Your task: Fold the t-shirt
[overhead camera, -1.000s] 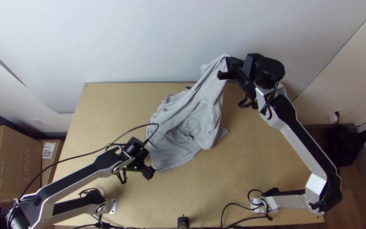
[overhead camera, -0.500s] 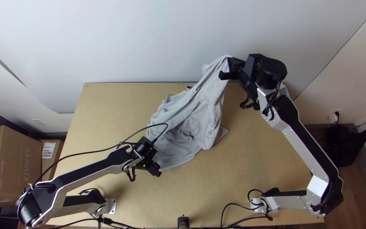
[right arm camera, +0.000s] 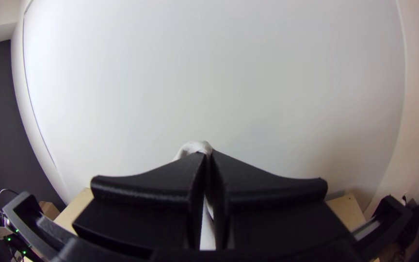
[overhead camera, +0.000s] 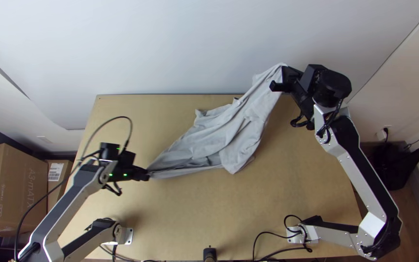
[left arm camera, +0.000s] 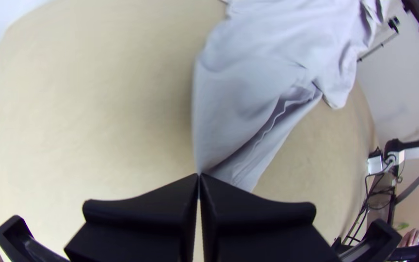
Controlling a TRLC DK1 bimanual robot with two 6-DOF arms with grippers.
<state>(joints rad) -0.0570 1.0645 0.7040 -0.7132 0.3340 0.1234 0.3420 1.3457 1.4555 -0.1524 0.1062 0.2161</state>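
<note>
Along the near edge of the desk, a small black device sits between the 2 arm bases, with dark cables curling toward the right base.

A little farther in, over the desk's left side, the left end effector points toward the middle. Its 2 fingers are brought together at the tips, pinching a gathered edge of the grey t-shirt. In the left wrist view, the cloth fans out from that pinch, with an opening between its layers and a wavy seam inside.

The t-shirt spans the middle of the desk on a diagonal, unfolded, narrow at the left grip and wider toward the center. Creases run along its length, and a loose pointed flap hangs on the near side.

Its far portion rises to the right end effector, out by the far edge of the desk and right of center. There the 2 fingers are closed on a bunched bit of fabric; the right wrist view shows a small tuft above the tips and more cloth hanging below, seen between the fingers.

A pale wall stands behind the desk, and cardboard boxes are off to its left.
</note>
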